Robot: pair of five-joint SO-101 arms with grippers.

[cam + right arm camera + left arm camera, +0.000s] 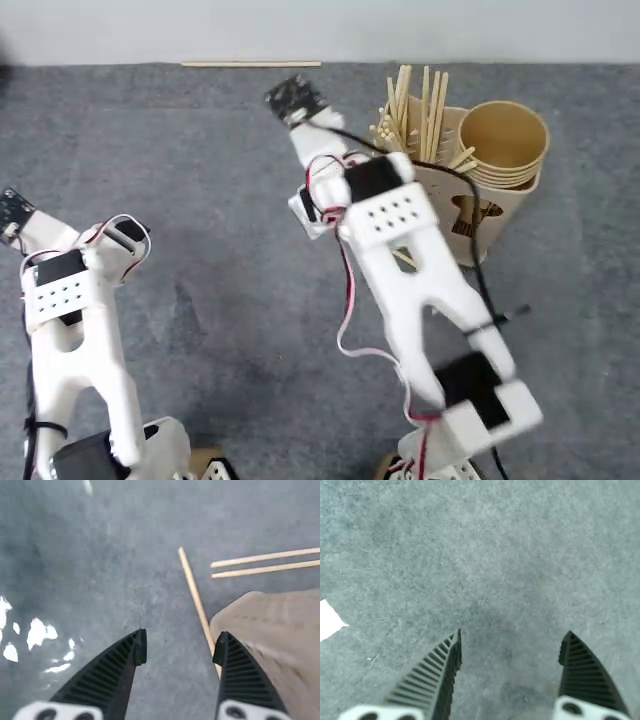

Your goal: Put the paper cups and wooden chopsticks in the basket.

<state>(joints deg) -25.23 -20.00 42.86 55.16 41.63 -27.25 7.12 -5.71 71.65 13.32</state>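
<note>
Grey felt-like mat [200, 330] covers the whole table, with a pale wall strip along the far edge.

Right arm [400, 250] runs from the near edge toward the far middle and passes just left of the basket [500, 215]. Left arm [70, 320] is at the near left, well apart from the basket.

Basket: tan, upright, far right. It holds a nested stack of paper cups [503, 135] on its right side. A bundle of wooden chopsticks [420, 110] stands on end on its left side.

Right gripper [182, 635]: jaws part open and empty, over bare mat beside the basket wall. Left gripper [513, 635]: spread wide and empty, over bare mat, with a white scrap [330, 621] near it.

Loose sticks:
- Single chopstick [194, 594] lies flat on the mat and runs up to the basket's foot. Touching or not, cannot tell.
- Pair of chopsticks [265, 556] lies side by side just beyond it.
- Far chopstick [250, 64] lies along the table's far edge.

Handling, judged:
- The sticks look light, stiff and thin, and likely to roll.
- Lying flat, they leave little to get under. Pinch across the middle so the stick hangs level.
- The cups would crush under a hard squeeze.
</note>
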